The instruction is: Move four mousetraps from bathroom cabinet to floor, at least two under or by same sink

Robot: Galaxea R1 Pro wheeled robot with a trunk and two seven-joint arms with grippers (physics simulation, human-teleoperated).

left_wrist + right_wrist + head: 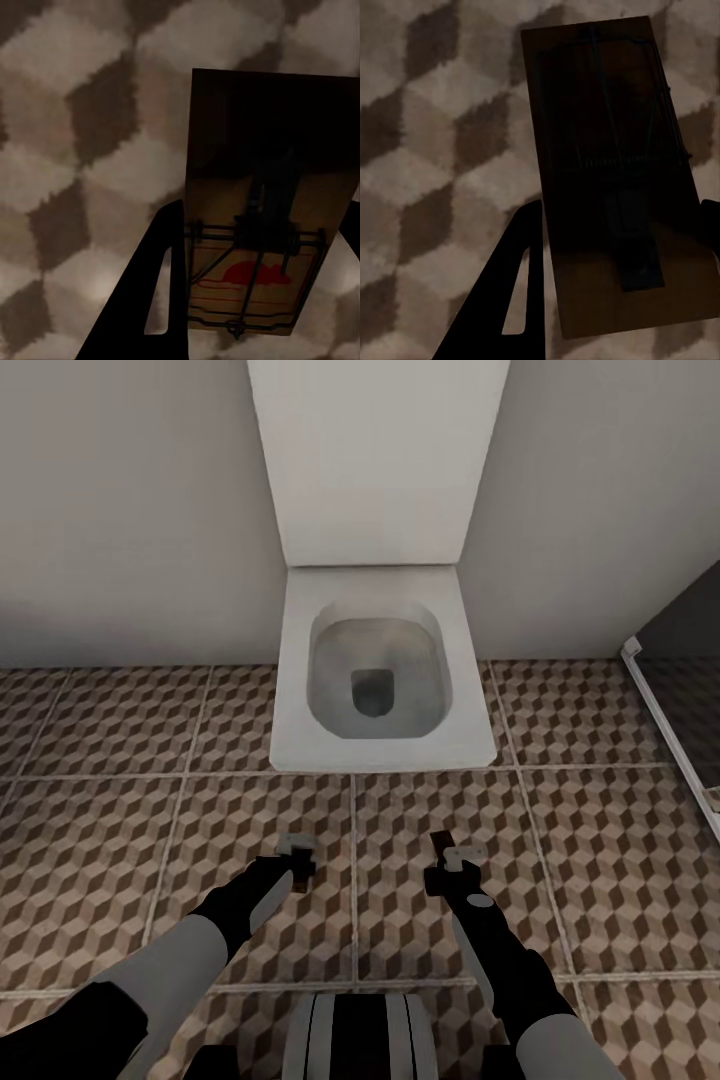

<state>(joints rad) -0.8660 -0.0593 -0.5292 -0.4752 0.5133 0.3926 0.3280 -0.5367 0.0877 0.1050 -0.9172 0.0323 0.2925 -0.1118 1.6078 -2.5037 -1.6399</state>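
Lengthwise, mousetraps (262, 225) (615, 180) extend beyond claws.

I note one white toilet (375, 660), lid (375, 460) raised upright against the grey wall (130, 510), bowl open. I also log a dark panel with a white frame edge (670, 710) far right.

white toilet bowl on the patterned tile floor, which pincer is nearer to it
Roughly level, the right slightly nearer. The left pincer sits below the bowl's left front corner; the right pincer sits below the right front of the white square toilet bowl. Each holds a tan wooden mousetrap.
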